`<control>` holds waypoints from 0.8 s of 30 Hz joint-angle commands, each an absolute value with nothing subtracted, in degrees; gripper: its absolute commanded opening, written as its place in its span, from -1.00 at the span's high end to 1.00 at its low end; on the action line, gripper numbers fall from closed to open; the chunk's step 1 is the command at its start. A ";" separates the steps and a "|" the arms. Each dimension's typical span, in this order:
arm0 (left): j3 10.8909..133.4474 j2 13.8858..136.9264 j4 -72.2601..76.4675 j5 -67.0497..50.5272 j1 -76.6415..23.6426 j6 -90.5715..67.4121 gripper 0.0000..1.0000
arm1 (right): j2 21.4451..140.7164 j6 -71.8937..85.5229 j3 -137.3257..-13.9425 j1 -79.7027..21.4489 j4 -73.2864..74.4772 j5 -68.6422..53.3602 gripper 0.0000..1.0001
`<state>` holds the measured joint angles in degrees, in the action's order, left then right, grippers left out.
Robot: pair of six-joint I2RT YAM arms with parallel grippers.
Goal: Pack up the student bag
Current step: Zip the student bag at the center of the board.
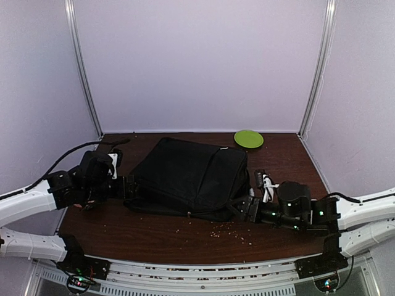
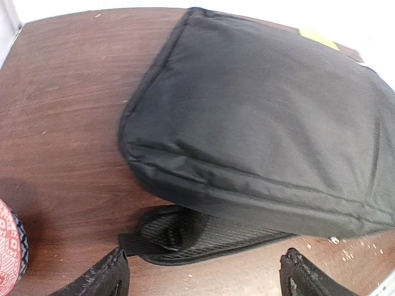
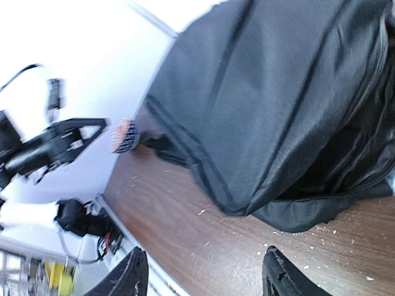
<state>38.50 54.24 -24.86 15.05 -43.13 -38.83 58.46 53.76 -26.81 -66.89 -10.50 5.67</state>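
Note:
The student bag [image 1: 191,176], a large black fabric backpack, lies flat in the middle of the brown table [image 1: 154,237]. My left gripper [image 1: 126,186] sits at its left edge. In the left wrist view that gripper [image 2: 203,266] is open, and a padded strap [image 2: 185,237] pokes out from under the bag [image 2: 265,111] just ahead of the fingers. My right gripper [image 1: 239,206] is at the bag's near right corner. In the right wrist view it [image 3: 205,262] is open over bare wood, just short of the bag [image 3: 278,92], with nothing between the fingers.
A green plate [image 1: 249,138] lies at the back of the table behind the bag. Pale crumbs [image 1: 229,231] are scattered near the front edge. A small red-patterned object [image 2: 8,250] with a dark blue rim sits by the left gripper, also seen far off [image 3: 123,135].

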 commanded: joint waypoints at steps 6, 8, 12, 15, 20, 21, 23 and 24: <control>40.60 54.52 -21.40 20.00 -52.71 -29.61 -0.75 | 74.59 68.96 -34.57 -65.32 -17.15 12.23 -0.25; 41.06 55.51 -20.41 20.21 -52.86 -26.58 -0.77 | 75.93 71.07 -34.87 -63.75 -18.13 10.95 -0.21; 42.01 57.72 -15.83 22.24 -53.00 -17.64 -0.80 | 76.75 73.03 -35.08 -61.43 -20.96 8.42 0.06; 39.04 59.23 -5.04 20.66 -53.90 -8.96 -0.80 | 75.97 72.59 -37.32 -60.60 -19.04 7.91 0.35; 42.41 63.39 -4.18 18.97 -54.83 -0.42 -0.79 | 73.82 70.40 -40.24 -57.44 -15.13 4.99 0.82; 42.88 64.03 -3.87 18.66 -55.30 1.56 -0.78 | 73.22 69.76 -40.64 -56.54 -13.93 4.39 0.87; 41.90 65.29 -1.43 17.97 -56.05 5.45 -0.76 | 71.93 68.41 -41.40 -54.23 -10.94 3.29 0.96; 41.05 65.88 0.03 17.36 -56.49 7.49 -0.74 | 71.45 67.82 -41.55 -53.04 -9.81 2.77 0.98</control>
